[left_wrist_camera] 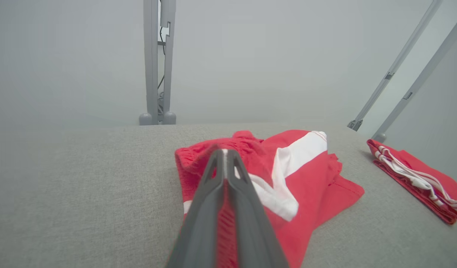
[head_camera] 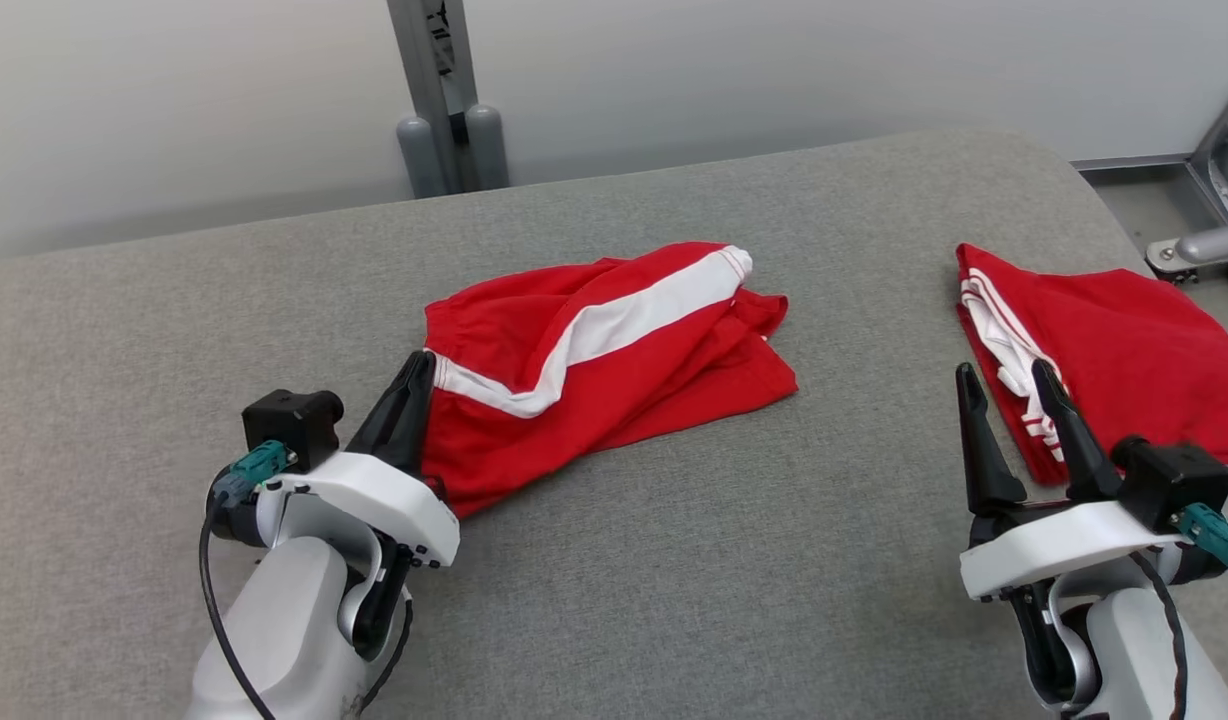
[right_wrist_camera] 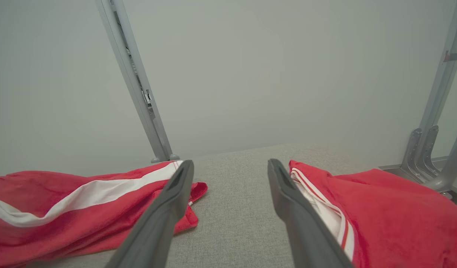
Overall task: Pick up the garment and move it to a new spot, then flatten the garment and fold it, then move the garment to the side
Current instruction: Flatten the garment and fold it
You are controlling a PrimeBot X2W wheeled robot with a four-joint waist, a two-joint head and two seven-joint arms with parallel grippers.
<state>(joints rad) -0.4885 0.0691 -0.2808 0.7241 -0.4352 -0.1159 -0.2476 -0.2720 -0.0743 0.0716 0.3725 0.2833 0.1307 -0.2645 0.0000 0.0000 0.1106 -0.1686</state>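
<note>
A crumpled red garment (head_camera: 614,350) with a broad white stripe lies in the middle of the grey padded table (head_camera: 674,580). My left gripper (head_camera: 419,368) is shut on the garment's left edge, low over the table. In the left wrist view red cloth (left_wrist_camera: 306,178) runs pinched between the closed fingers (left_wrist_camera: 198,223) of that gripper (left_wrist_camera: 224,152). My right gripper (head_camera: 1004,372) stands open to the right, holding nothing. Its fingers (right_wrist_camera: 165,212) frame bare table in the right wrist view, with the garment (right_wrist_camera: 64,208) off to their left.
A second red garment (head_camera: 1124,350), folded, with thin white stripes, lies at the table's right edge just beyond my right gripper (right_wrist_camera: 230,165). A grey metal post (head_camera: 439,90) stands behind the table. A metal bracket (head_camera: 1204,240) sits off the far right corner.
</note>
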